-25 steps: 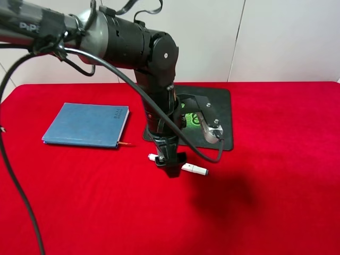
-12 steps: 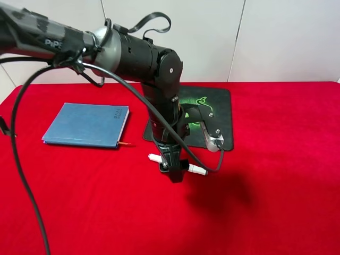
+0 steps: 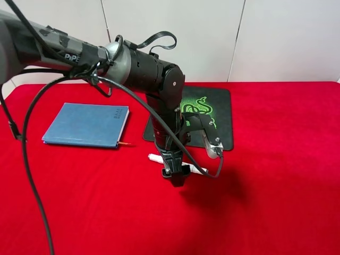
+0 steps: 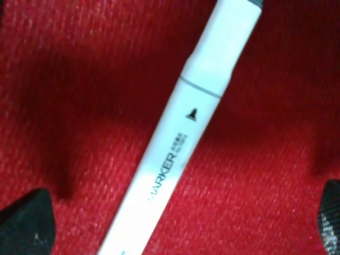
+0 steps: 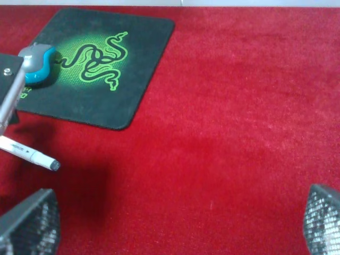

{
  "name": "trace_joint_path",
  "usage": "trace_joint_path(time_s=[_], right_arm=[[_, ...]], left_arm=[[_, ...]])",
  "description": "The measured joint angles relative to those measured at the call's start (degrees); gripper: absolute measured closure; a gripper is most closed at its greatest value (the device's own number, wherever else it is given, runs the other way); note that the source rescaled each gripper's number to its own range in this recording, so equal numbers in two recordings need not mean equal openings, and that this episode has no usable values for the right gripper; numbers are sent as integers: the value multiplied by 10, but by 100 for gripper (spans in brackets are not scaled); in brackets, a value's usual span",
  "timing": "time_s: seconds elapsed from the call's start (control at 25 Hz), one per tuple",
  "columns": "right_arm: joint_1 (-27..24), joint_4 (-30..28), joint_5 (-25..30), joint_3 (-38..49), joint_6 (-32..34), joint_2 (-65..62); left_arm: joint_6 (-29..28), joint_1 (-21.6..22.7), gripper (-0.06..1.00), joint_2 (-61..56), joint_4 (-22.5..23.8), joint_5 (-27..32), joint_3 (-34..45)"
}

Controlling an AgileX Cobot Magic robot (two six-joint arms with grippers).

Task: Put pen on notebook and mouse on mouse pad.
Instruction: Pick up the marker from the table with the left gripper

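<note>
Straddling the white pen (image 4: 186, 133), the left gripper (image 3: 177, 175) stands wide, jaws clear of the barrel. The notebook (image 3: 85, 125) lies farther left; the mouse (image 5: 37, 64) sits on the mouse pad (image 5: 139, 79). The right gripper (image 5: 180, 223) gapes wide.

The notebook (image 3: 85, 125) lies near the table's (image 3: 276, 186) left edge, the mouse (image 5: 36, 64) sits on the mouse pad (image 3: 218, 103) by the back edge, and the pen (image 4: 180, 143) lies before it.
</note>
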Motion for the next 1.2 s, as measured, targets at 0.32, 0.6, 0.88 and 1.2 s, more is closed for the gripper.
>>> trace_joint_path(time_s=[0.32, 0.6, 0.88, 1.2], right_arm=[[0, 0, 0, 0, 0, 0], [0, 0, 0, 0, 0, 0], [0, 0, 0, 0, 0, 0], [0, 0, 0, 0, 0, 0]], left_arm=[[0, 0, -4, 9, 3, -5, 0], [0, 0, 7, 15, 1, -6, 0], [-1, 0, 32, 15, -11, -6, 0], [-1, 0, 61, 15, -13, -7, 0]])
